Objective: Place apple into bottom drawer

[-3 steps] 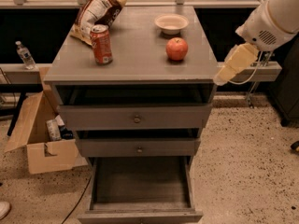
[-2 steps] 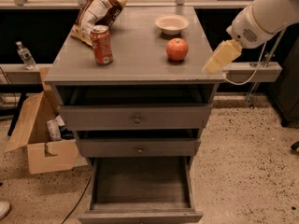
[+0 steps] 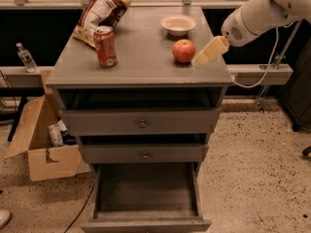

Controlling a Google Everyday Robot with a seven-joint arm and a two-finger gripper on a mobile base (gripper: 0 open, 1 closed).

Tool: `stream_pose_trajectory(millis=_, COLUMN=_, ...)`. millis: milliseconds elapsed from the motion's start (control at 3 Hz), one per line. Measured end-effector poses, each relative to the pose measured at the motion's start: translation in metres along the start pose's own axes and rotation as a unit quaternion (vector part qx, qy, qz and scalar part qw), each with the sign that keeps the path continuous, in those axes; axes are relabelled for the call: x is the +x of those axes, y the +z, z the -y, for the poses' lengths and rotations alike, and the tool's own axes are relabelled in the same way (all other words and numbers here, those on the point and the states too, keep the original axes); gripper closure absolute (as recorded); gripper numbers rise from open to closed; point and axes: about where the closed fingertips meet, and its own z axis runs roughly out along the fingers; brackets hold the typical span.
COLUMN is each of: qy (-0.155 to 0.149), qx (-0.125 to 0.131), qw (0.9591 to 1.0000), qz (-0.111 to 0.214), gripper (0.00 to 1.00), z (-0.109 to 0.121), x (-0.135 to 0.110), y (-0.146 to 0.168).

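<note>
The red-orange apple (image 3: 183,50) sits on the grey cabinet top (image 3: 141,57), right of centre. My gripper (image 3: 204,57), with pale yellowish fingers, hovers just right of the apple, close beside it, at the end of the white arm coming in from the upper right. The bottom drawer (image 3: 146,191) is pulled open below, its flat grey floor bare.
A red soda can (image 3: 105,46) and a chip bag (image 3: 99,13) stand on the left of the top, a white bowl (image 3: 178,24) behind the apple. Two shallower drawers (image 3: 141,124) are slightly open. A cardboard box (image 3: 41,144) and a water bottle (image 3: 24,57) are at left.
My gripper has moved left and down over the cabinet top, from beside the right edge to next to the apple. The apple has not moved.
</note>
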Motion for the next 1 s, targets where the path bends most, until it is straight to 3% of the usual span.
stream_pose_trajectory(millis=1000, qy=0.032, qx=-0.027, qw=0.9989, qz=0.023, gripper=0.0, z=0.003, x=-0.034, y=0.061)
